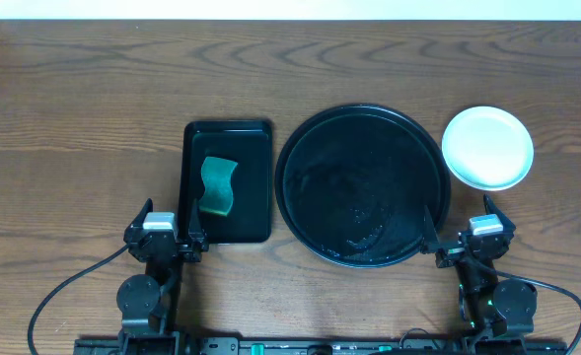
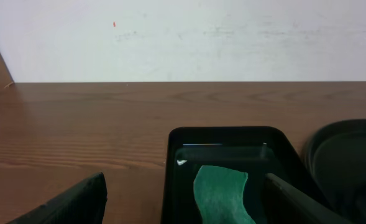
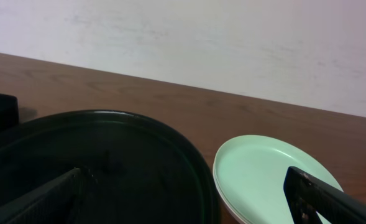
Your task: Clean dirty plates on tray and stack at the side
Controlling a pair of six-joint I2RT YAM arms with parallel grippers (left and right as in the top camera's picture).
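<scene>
**Where are the plates sitting?**
The plates (image 1: 487, 148) are sitting in a stack on the table (image 1: 73, 108), just beside the far right rim of the round tray (image 1: 361, 148). From above, the top one is looking white. Through my right wrist camera it is looking pale mint, and more than one rim is showing at the stack's edge. How many are lying there I cannot tell.

**And what are your grippers doing?**
I am holding both spread wide and gripping nothing. My left gripper (image 1: 167, 237) is hovering at the near end of the small rectangular tray (image 1: 229, 138), where a green sponge (image 1: 218, 185) is lying. Its fingers (image 2: 71, 202) are straddling that tray's left edge. My right gripper (image 1: 463, 242) is hanging at the near right rim of the round tray, with one finger reaching over the tray and the other pointing toward the plates.

**Is anything showing on the round tray?**
Wet glints are shining on its near part.
</scene>
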